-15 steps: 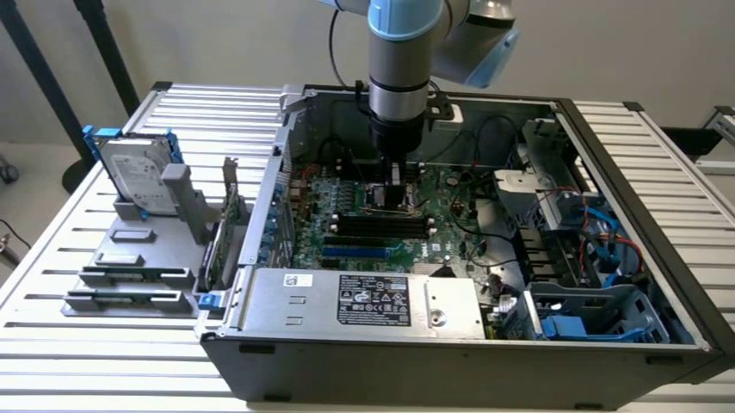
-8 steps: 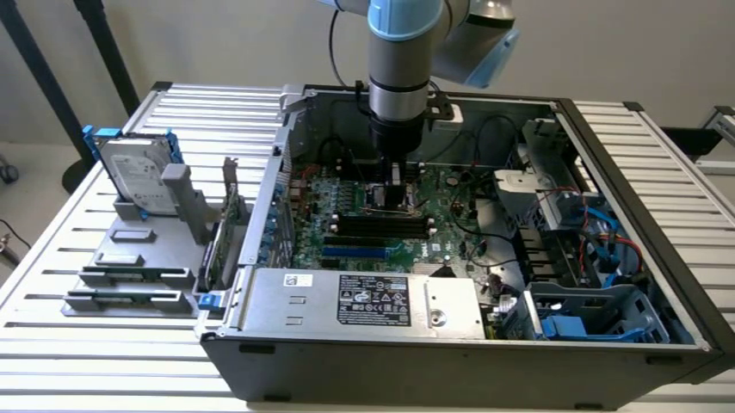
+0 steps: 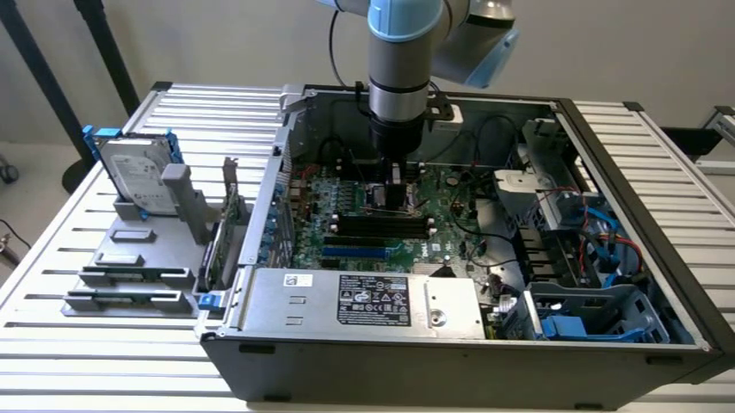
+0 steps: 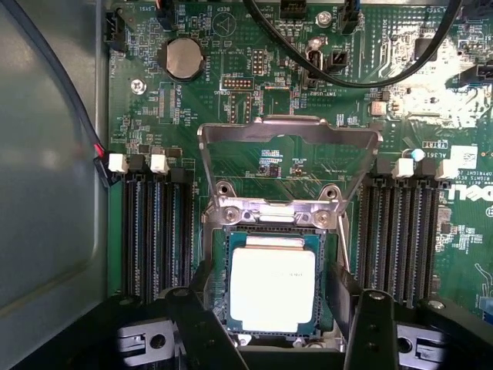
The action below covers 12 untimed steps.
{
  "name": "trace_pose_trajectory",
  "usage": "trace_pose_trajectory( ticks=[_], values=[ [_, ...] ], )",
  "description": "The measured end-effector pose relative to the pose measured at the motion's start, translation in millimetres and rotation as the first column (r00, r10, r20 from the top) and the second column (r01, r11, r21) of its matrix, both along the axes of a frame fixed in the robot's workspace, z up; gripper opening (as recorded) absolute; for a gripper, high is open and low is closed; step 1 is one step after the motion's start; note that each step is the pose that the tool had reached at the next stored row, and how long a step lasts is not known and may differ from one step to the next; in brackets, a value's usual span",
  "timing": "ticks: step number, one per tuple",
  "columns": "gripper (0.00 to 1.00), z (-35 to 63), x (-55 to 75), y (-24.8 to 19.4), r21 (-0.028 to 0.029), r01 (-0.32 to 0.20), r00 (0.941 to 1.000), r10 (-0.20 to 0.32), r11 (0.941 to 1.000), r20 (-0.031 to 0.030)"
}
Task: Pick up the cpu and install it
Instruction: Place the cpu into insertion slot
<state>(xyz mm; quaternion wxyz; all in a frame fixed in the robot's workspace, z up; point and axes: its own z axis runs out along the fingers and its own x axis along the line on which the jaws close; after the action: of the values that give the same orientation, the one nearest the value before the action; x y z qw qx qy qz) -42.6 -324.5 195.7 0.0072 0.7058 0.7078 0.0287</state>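
The fingers point(image 4: 370, 327) stand open, one on each side of the cpu point(image 4: 273, 289), apart from it and gripping nothing. The cpu lies flat in its socket point(image 4: 269, 214), so placing looks done. The hinged frame point(image 4: 289, 131) on its far side stands raised, not yet closed over it. The wrist view gives that seating. The exterior view adds the arm point(image 3: 398, 77) reaching upright into the open case point(image 3: 460, 353) on the worktop point(image 3: 58, 258).

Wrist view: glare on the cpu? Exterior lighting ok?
Wrist view: the cpu lid is washed out near-white by glare and its markings are mostly lost; the motherboard around it is unevenly lit, with a glare patch at the upper right. Exterior view: soft, even light with no hard shadows; the case interior is dimmer toward the far wall.
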Motion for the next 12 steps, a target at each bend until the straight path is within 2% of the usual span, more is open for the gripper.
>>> trace_pose_trajectory(
  ticks=[12],
  values=[
    [0.69, 0.2, 0.0, 0.1, 0.0001, -0.005, 1.0000, 0.005, 1.0000, 0.0001]
  ],
)
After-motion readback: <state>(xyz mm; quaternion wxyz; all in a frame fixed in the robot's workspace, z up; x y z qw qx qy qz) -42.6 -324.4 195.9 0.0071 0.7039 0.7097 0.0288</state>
